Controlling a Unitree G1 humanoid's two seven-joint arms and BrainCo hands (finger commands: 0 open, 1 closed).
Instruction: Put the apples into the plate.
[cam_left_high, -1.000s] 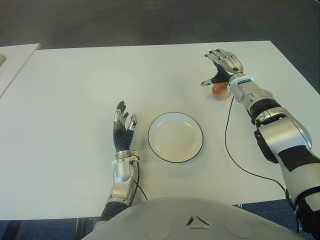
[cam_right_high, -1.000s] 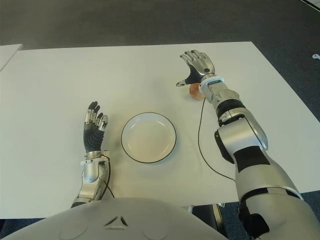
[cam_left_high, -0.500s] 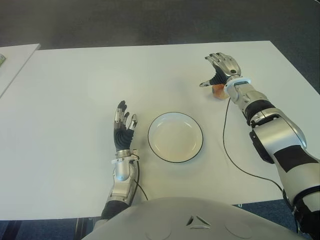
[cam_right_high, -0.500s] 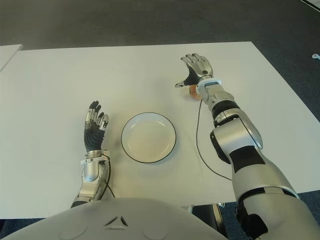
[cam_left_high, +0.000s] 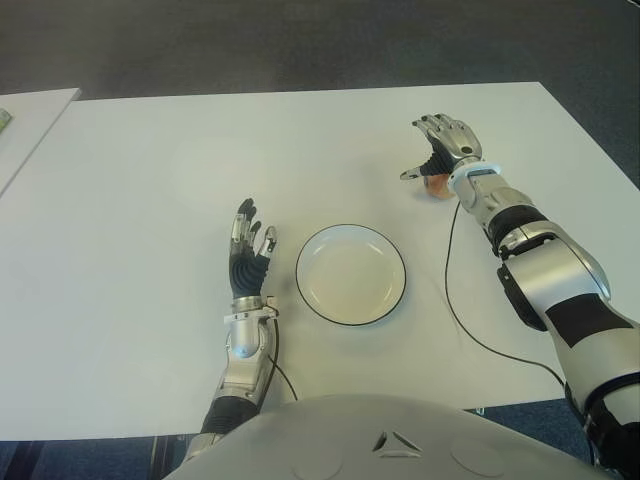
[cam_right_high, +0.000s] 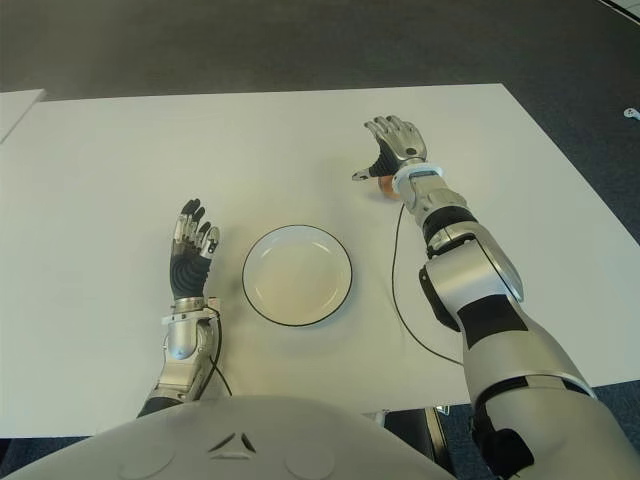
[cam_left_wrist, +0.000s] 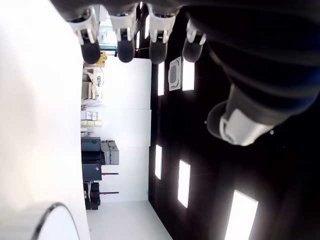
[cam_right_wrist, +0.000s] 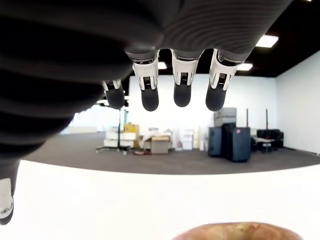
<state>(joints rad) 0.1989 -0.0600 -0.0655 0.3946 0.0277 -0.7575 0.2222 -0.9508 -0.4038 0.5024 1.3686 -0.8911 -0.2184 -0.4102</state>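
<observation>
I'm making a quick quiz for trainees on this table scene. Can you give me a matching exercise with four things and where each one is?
Things:
1. apple
2. plate
3. left hand
4. right hand

Places:
A. middle of the table, nothing in it
B. open, over the apple
C. right of the plate, farther back, under a hand
D. open, left of the plate

Pairs: 1-C, 2-A, 3-D, 4-B

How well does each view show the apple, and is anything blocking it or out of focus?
Eye views: the right hand and wrist cover most of the apple. Right wrist view: only its top shows at the frame edge, under the hand's dark, blurred palm. Left wrist view: no apple.
</observation>
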